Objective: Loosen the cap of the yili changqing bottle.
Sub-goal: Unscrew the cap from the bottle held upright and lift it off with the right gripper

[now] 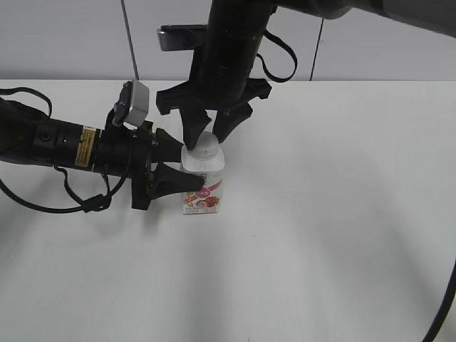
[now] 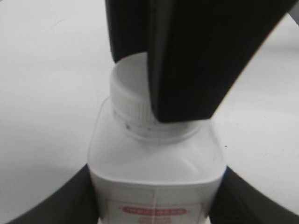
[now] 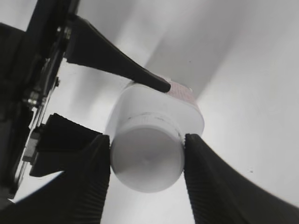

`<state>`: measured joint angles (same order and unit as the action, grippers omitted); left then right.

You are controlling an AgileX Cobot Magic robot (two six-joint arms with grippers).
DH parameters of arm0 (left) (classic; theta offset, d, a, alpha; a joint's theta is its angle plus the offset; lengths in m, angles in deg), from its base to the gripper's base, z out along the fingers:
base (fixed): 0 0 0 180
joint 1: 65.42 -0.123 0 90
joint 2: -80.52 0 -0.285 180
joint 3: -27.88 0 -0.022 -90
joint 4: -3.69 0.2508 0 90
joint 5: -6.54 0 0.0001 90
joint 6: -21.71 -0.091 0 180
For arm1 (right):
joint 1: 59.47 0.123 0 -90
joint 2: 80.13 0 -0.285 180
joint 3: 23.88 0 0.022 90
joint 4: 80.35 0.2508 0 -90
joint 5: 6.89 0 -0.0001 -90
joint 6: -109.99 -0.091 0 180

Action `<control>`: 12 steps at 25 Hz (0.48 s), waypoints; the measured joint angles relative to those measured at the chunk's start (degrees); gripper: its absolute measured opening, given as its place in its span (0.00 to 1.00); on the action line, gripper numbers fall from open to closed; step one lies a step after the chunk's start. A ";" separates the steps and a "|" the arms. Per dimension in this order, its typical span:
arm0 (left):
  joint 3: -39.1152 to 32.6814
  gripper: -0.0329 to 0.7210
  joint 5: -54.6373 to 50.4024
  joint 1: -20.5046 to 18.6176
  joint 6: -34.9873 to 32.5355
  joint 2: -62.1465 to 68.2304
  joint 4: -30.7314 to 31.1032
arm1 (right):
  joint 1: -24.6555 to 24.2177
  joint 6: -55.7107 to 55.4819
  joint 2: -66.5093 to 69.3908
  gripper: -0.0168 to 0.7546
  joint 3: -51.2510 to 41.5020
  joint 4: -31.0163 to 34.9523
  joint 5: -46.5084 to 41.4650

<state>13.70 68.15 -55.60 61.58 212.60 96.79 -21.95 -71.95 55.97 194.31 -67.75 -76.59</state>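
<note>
The yili changqing bottle [image 1: 205, 187] was stood upright on the white table [image 1: 342, 235], slightly left of the scene's middle. Its body was gripped from the left by the left gripper [image 1: 187, 171], whose two black fingers were pressed against opposite sides of the carton, one on the far side and one on the near side. The cap [image 1: 201, 144] was still seated on the neck. It was clamped from above by the right gripper [image 1: 208, 134], which descended from the far side. In the right wrist view, the cap [image 3: 146, 158] was squeezed between ribbed pads [image 3: 96, 179] touching its left and right edges. In the left wrist view, part of the cap [image 2: 131, 95] was hidden behind a black finger [image 2: 187, 60].
</note>
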 joint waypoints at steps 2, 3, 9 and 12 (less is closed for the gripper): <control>0.00 0.57 0.00 0.00 0.00 0.00 0.00 | 0.00 3.41 0.00 0.52 0.00 0.00 0.00; 0.00 0.57 0.00 0.00 0.00 0.00 0.00 | 0.00 6.20 0.00 0.52 0.00 0.00 0.00; 0.00 0.57 -0.11 0.00 -0.13 0.00 0.04 | 0.00 30.91 0.00 0.52 0.00 0.05 0.00; 0.00 0.57 -0.29 0.00 -0.18 0.00 0.06 | 0.00 43.68 0.00 0.52 0.00 0.05 0.00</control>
<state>13.70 67.86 -55.60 61.40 212.60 96.85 -21.95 -28.26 55.97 194.31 -67.70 -76.59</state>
